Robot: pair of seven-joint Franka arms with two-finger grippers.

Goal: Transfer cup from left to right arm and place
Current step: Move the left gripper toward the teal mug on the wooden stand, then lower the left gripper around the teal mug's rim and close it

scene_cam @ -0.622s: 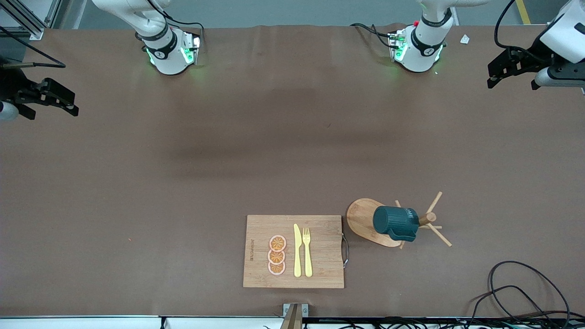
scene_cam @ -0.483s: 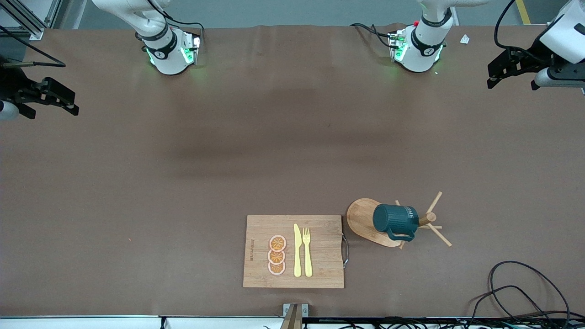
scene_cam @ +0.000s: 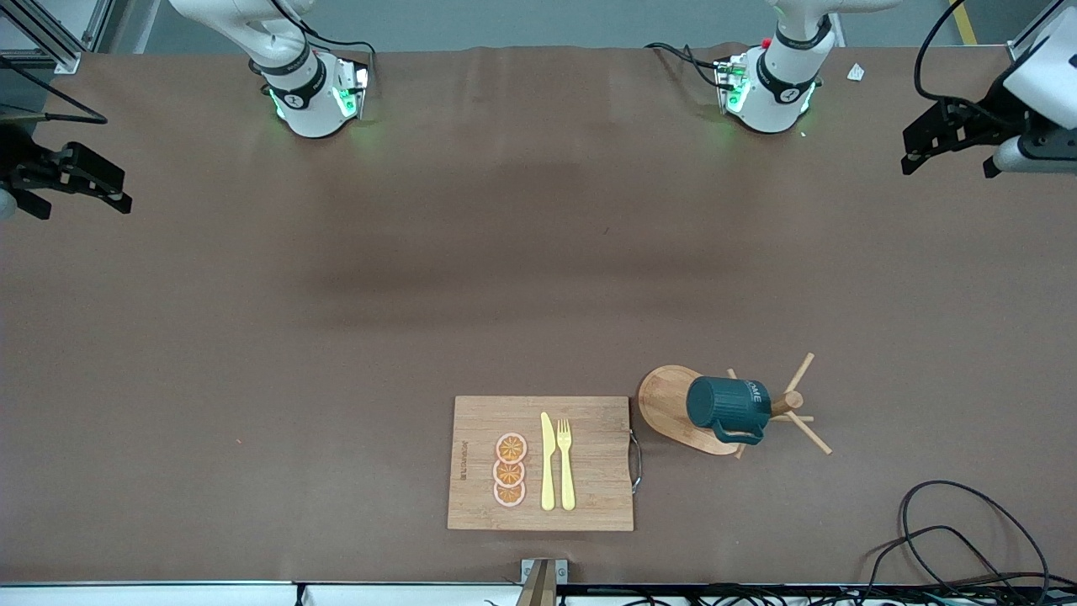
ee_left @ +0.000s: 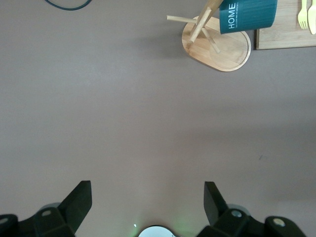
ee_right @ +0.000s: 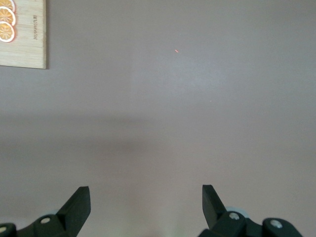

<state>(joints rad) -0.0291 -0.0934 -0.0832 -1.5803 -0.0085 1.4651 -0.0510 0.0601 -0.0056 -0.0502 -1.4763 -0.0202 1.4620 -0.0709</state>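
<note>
The dark teal cup hangs on its side on a peg of a wooden mug tree with an oval base, toward the left arm's end of the table. In the left wrist view the cup shows white lettering. My left gripper is open and empty, high over the left arm's end of the table, well away from the cup. It also shows in the left wrist view. My right gripper is open and empty over the right arm's end, and shows in the right wrist view.
A wooden cutting board lies beside the mug tree, toward the right arm's end. It carries a yellow knife, a yellow fork and three orange slices. Black cables lie at the table's corner near the front camera.
Both grippers have moved only slightly. The cup has shifted slightly on its peg.
</note>
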